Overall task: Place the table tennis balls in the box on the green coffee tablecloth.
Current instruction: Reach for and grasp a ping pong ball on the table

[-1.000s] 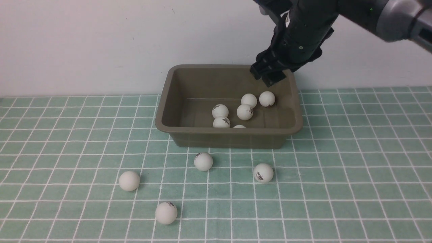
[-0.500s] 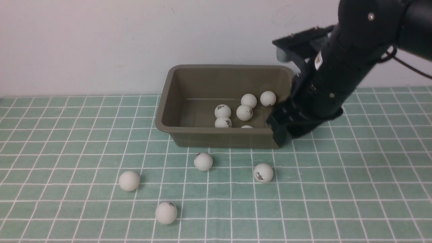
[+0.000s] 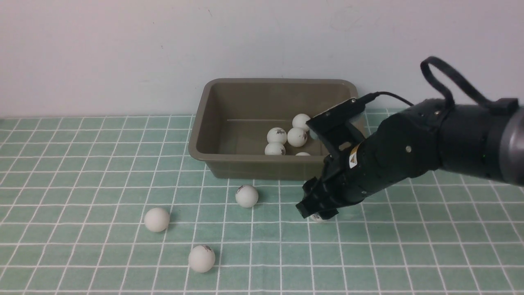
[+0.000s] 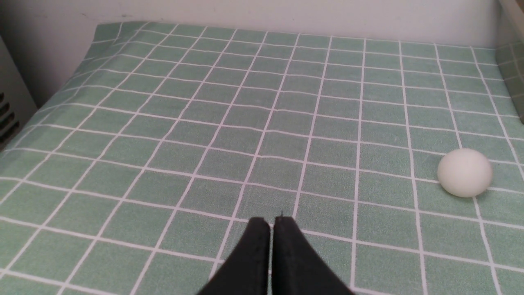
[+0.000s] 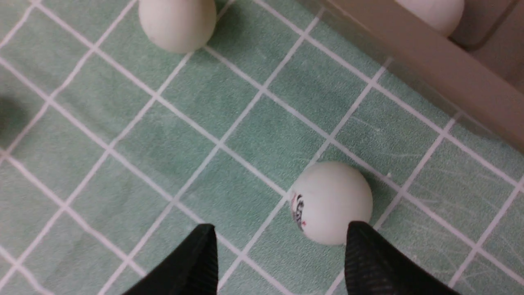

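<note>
The olive-brown box (image 3: 204,123) stands on the green coffee tablecloth (image 3: 82,164) and holds several table tennis balls (image 3: 297,137). Four more balls lie loose on the cloth in front of it (image 3: 247,196), (image 3: 156,219), (image 3: 201,258). My right gripper (image 3: 317,208) (image 5: 282,235) is low over a logo-printed ball (image 5: 331,200), its jaws open. That ball lies just beyond the fingertips, close to one finger (image 5: 364,254); in the front view only a sliver of it (image 3: 317,218) shows. My left gripper (image 4: 271,223) is shut on nothing, above bare cloth, with a plain ball (image 4: 464,172) off to its side.
The white wall rises right behind the box. In the right wrist view the box's front wall (image 5: 430,65) runs close by the logo ball, and another loose ball (image 5: 178,22) lies a few squares away. The cloth's far-left edge (image 4: 61,78) drops off beside a grey unit.
My right arm has swung from above the box, past its right front corner, down to the logo ball on the cloth. The balls inside the box have shifted slightly.
</note>
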